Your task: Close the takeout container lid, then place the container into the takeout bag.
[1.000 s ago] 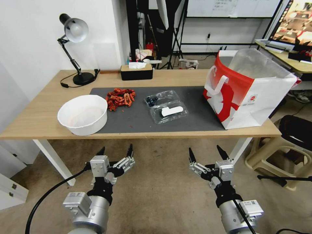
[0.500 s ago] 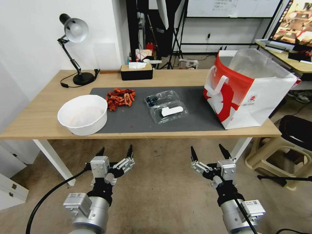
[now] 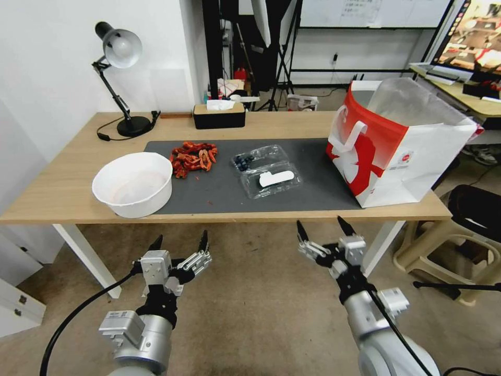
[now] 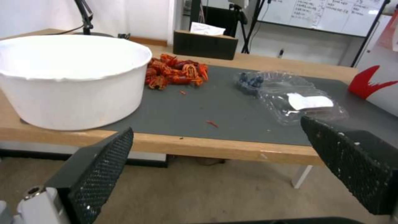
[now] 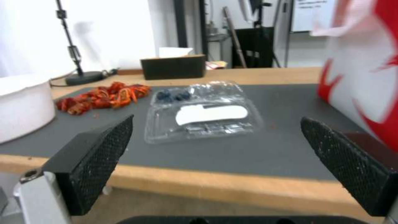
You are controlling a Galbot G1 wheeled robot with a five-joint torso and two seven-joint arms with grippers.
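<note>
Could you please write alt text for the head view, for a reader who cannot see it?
An open clear takeout container lies flat on a grey mat between a white bowl and a red-and-white takeout bag. Below the table edge, the left gripper and right gripper hover open.

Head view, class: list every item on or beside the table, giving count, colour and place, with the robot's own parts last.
takeout container: one, clear, lying open mid-mat, blueberries in far half
takeout bag: one, white and red, standing open at table's right end
mat: one, dark grey, on the table
bowl: one, white, front left
crayfish pile: one, red-orange, beside bowl
tissue box: one, black, back centre
desk lamp: one, black, back left
left claw: open, below table edge
right claw: open, below table edge
</note>
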